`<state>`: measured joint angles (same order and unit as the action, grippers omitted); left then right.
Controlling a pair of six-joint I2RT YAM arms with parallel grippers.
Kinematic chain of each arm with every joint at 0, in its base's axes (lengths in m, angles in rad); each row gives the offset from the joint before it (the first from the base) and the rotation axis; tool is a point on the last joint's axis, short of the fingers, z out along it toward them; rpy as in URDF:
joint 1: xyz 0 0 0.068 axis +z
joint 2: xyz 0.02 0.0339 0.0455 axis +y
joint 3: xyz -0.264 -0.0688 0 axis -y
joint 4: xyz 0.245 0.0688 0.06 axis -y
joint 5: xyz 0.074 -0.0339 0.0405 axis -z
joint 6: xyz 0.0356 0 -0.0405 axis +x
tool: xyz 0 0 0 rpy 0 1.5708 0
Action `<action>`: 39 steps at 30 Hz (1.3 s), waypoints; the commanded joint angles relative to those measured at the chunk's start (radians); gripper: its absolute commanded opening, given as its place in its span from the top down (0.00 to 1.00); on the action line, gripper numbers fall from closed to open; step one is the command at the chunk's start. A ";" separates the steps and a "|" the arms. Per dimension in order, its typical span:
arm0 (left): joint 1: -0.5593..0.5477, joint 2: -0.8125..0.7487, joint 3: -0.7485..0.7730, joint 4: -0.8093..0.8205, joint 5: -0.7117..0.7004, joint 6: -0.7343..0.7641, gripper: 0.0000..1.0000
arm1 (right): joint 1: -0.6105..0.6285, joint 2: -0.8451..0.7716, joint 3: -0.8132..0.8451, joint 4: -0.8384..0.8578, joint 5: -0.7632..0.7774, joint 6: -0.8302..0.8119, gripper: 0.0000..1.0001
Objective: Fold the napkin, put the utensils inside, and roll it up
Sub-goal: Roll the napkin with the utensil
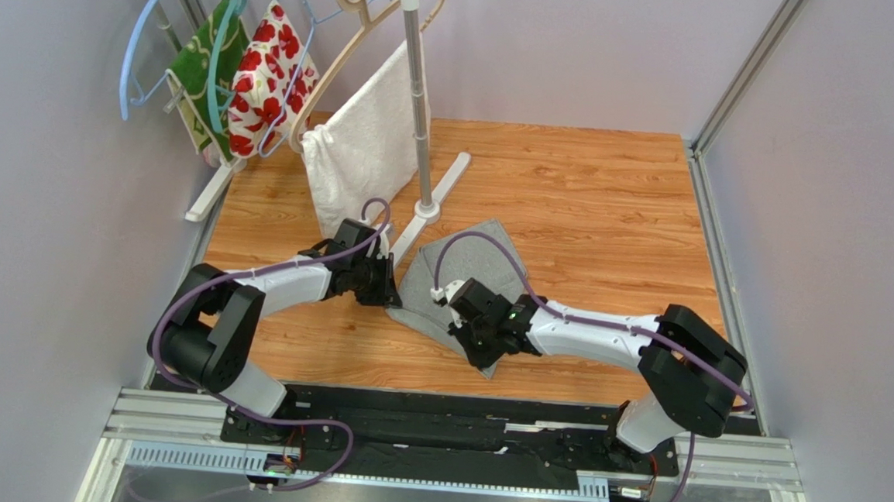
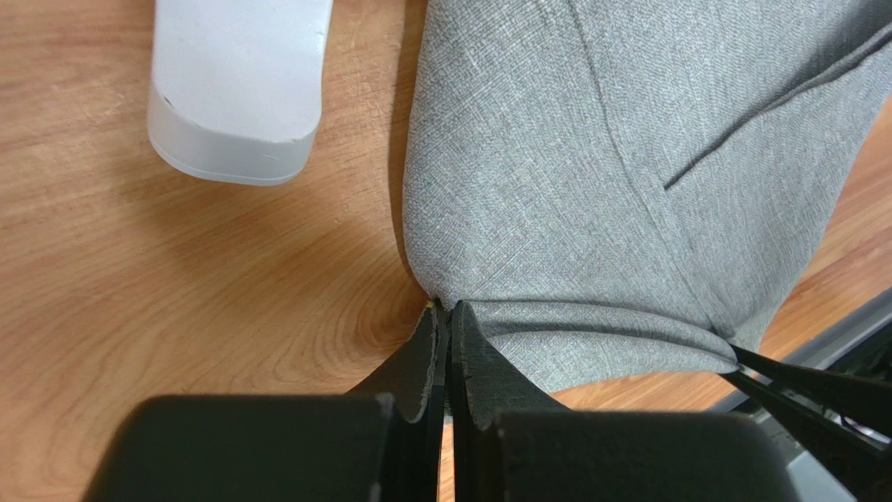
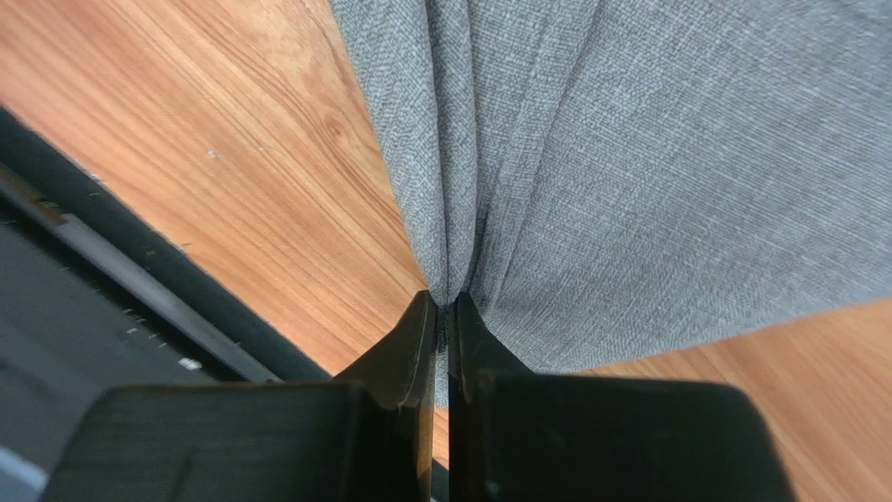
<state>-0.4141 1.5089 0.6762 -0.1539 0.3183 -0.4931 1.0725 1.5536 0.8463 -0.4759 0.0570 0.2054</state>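
Observation:
The grey napkin point(image 1: 426, 285) lies on the wooden table between my two arms, with a fold line across it point(image 2: 586, 157). My left gripper point(image 1: 389, 288) is at its left edge, shut on a pinch of the cloth's rim point(image 2: 448, 306). My right gripper point(image 1: 472, 336) is at the near side of the napkin point(image 3: 649, 157), shut on a bunched ridge of fabric point(image 3: 445, 301). The utensils are out of view.
A clothes rack's pole point(image 1: 417, 98) and white foot point(image 1: 438, 187) stand just behind the napkin, and the foot's end point(image 2: 236, 84) is close to my left gripper. A white towel point(image 1: 359, 141), red-flowered fabric point(image 1: 267, 71) and hangers hang at the back left. The black base rail point(image 3: 94, 282) runs near my right gripper.

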 commanded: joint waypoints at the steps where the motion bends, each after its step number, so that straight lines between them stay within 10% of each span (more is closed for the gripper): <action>1: 0.009 0.013 0.051 -0.045 -0.067 0.068 1.00 | -0.149 -0.009 0.017 -0.013 -0.399 -0.014 1.00; 15: 0.009 0.051 0.083 -0.090 -0.108 0.097 1.00 | -0.399 0.183 0.109 -0.066 -0.712 -0.034 1.00; 22: 0.009 0.068 0.109 -0.118 -0.113 0.097 1.00 | -0.379 -0.010 0.108 -0.096 -0.668 -0.057 0.63; 35: 0.009 0.116 0.146 -0.159 -0.058 0.088 1.00 | 0.044 -0.055 0.146 0.155 0.370 -0.141 0.47; 39: 0.009 0.135 0.166 -0.177 -0.047 0.088 1.00 | 0.130 0.025 0.149 0.279 0.455 -0.254 0.49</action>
<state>-0.4099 1.6073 0.8188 -0.2832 0.2783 -0.4271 1.1461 1.5154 0.9585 -0.3855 0.2386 0.0914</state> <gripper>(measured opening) 0.017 0.520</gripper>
